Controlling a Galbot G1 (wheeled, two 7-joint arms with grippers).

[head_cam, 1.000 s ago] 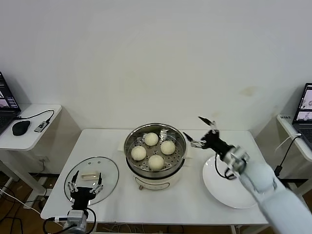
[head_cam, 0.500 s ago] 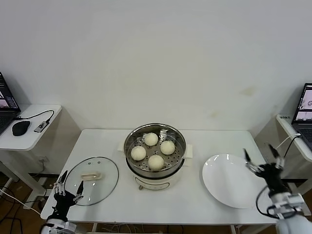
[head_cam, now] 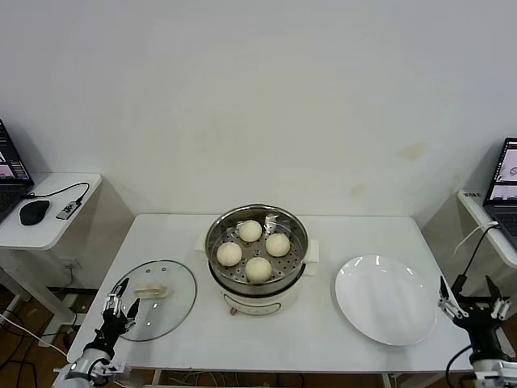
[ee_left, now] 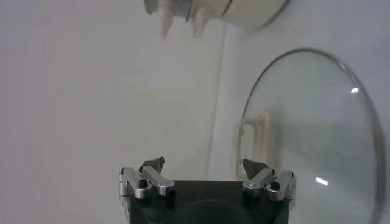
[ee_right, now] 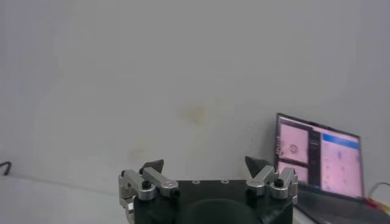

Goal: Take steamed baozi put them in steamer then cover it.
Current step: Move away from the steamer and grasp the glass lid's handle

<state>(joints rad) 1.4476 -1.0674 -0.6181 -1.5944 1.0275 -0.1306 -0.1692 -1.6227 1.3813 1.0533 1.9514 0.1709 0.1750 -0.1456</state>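
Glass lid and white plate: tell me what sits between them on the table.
In the head view, the steamer stands between the cover and the plate, with four baozi on its tray.

Four steamed baozi (head_cam: 250, 231) (head_cam: 278, 244) (head_cam: 229, 254) (head_cam: 258, 268) sit in one steamer (head_cam: 257, 284). One cover (head_cam: 166, 307), one white plate (head_cam: 384, 300). Two end effectors: left (head_cam: 119, 305), right (head_cam: 471, 304).
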